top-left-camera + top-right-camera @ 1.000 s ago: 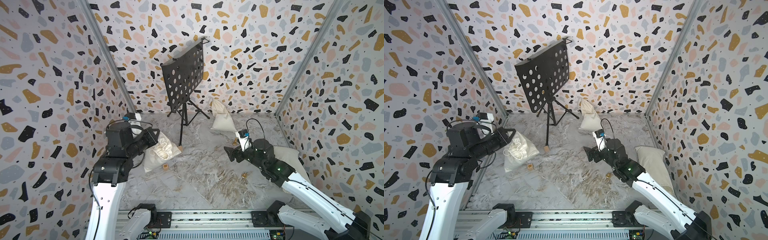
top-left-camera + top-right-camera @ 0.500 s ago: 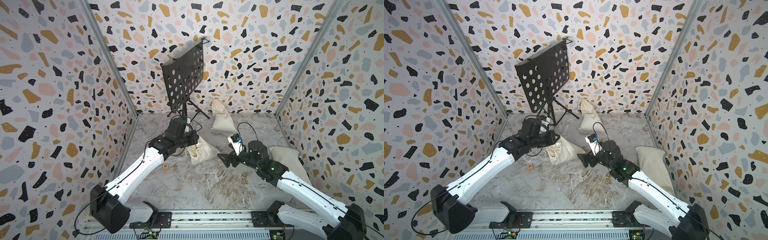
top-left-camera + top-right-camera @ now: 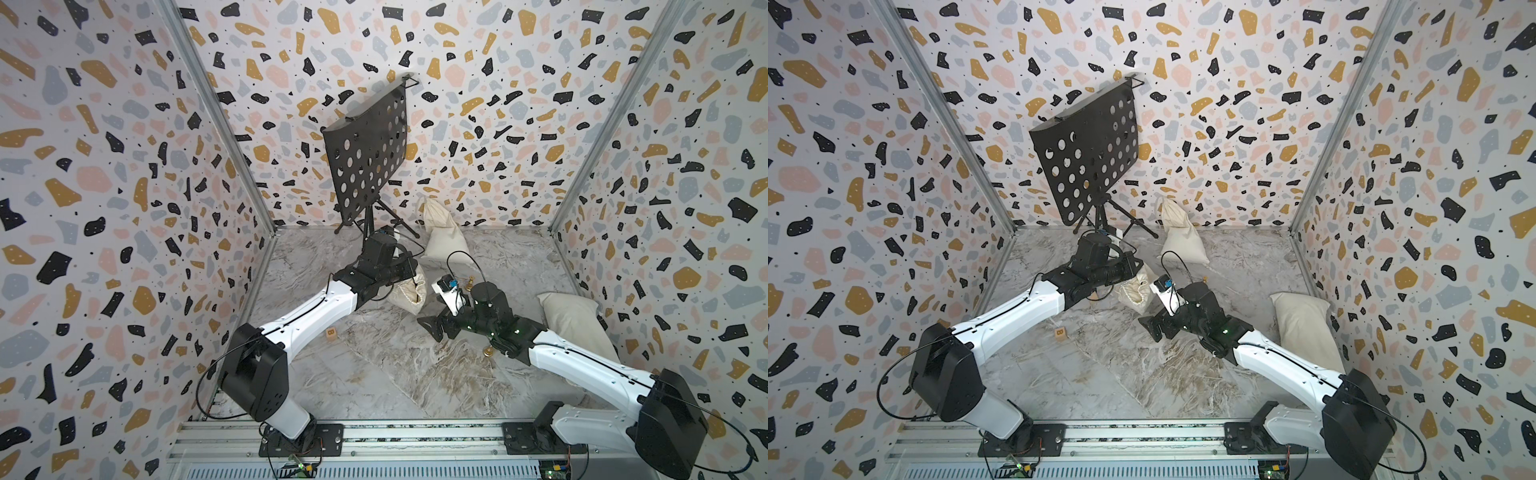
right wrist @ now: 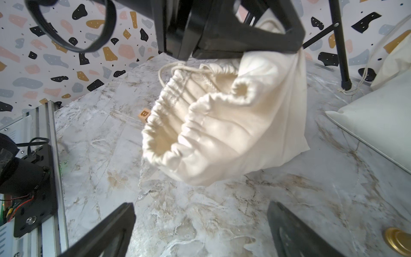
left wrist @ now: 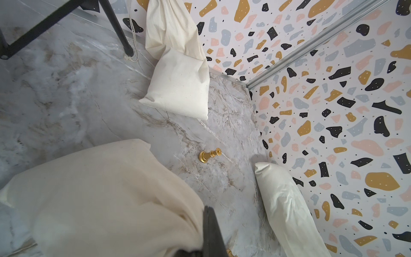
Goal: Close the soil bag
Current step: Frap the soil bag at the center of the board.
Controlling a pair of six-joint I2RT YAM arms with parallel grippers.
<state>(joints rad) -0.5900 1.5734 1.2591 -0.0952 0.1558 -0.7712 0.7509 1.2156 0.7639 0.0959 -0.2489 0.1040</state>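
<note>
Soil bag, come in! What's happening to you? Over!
Left jaws shut on soil bag cloth. Right jaws open, facing its mouth. Mouth gaping, drawstring slack. Stand leg close by.

Bare floor (image 3: 374, 370) lies open beside the soil bag (image 3: 409, 291); the music stand (image 3: 365, 162) crowds behind it.

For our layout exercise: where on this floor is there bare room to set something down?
Bare: the wide front floor between the rail, wooden block and right arm; also the back corner between the leaning sack and pillow. Crowded: the middle, around the soil bag and right gripper.
</note>
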